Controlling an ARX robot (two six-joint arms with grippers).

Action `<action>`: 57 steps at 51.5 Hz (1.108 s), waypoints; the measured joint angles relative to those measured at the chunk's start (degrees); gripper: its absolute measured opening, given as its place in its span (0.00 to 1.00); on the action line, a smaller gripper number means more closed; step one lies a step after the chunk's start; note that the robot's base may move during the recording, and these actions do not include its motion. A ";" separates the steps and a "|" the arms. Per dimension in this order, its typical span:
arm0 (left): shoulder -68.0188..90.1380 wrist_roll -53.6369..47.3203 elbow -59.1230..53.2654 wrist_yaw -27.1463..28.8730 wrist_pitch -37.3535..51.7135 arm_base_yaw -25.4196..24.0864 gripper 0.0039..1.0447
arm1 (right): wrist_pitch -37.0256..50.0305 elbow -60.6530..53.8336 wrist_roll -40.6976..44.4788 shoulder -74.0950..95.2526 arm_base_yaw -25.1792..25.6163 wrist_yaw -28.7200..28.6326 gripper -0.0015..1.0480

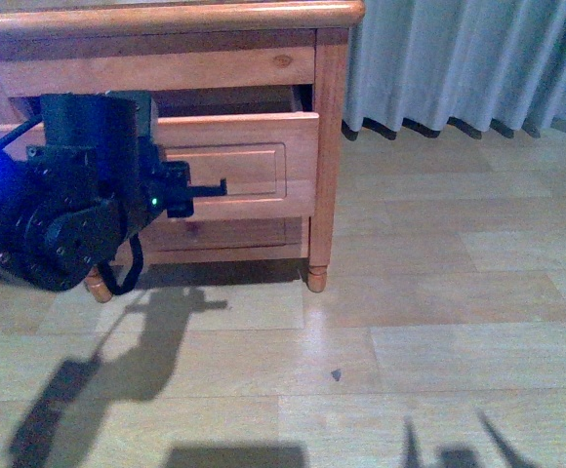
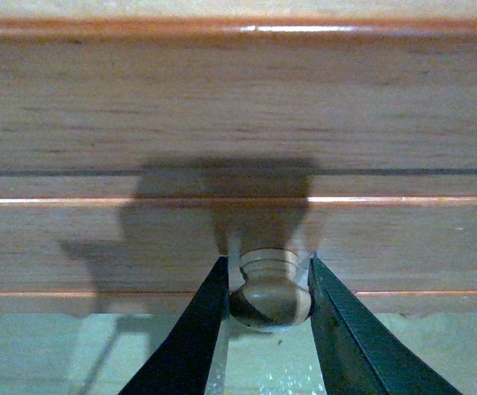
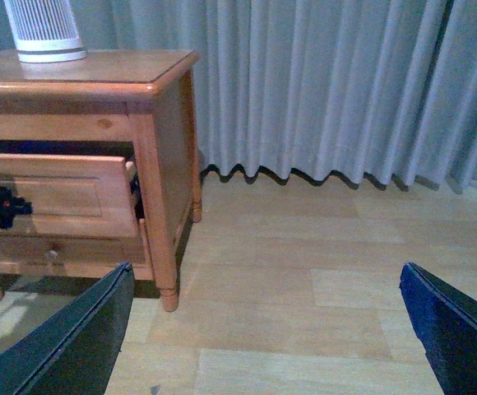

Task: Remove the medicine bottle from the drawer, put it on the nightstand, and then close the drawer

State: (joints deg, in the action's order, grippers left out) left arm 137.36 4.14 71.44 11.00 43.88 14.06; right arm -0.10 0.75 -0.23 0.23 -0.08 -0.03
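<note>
Our left hand point(image 2: 268, 271) pinches the round knob point(image 2: 269, 298) of the drawer point(image 1: 254, 161), which stands partly out of the nightstand point(image 1: 330, 146). Our right hand point(image 3: 265, 280) gapes wide, holding nothing.

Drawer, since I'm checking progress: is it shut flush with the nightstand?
No, the drawer front stands proud of the nightstand, a dark gap above it.

The pale plank floor point(image 1: 439, 322) in front of me carries the nightstand point(image 1: 328, 146), which stands at the far left on short turned feet. To its right, along the far side, a curtain point(image 1: 468, 58) hangs down to the floor. A small dark speck point(image 1: 335, 373) lies on the planks nearer to me. On the nightstand's top stands a white ribbed device point(image 3: 46, 33).
</note>
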 joint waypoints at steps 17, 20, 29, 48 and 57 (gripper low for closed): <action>-11.19 3.85 -26.77 1.95 11.82 3.61 0.33 | 0.00 0.00 0.00 0.00 0.00 0.00 0.93; -12.50 4.42 -32.02 1.86 13.57 5.01 0.43 | 0.00 0.02 0.00 0.00 0.00 0.00 0.93; -15.96 7.89 -41.33 2.29 14.45 7.67 0.71 | 0.00 0.00 0.00 0.00 0.00 0.00 0.93; -38.66 11.08 -49.09 0.48 -1.27 4.50 0.94 | 0.00 0.00 0.00 0.00 0.00 0.00 0.93; -58.69 8.46 -47.12 -6.80 -17.20 0.26 0.94 | 0.00 0.00 0.00 0.00 0.00 0.00 0.93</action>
State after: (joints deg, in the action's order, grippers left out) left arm 78.67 12.60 24.32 4.21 26.68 14.33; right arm -0.10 0.75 -0.23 0.23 -0.08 -0.03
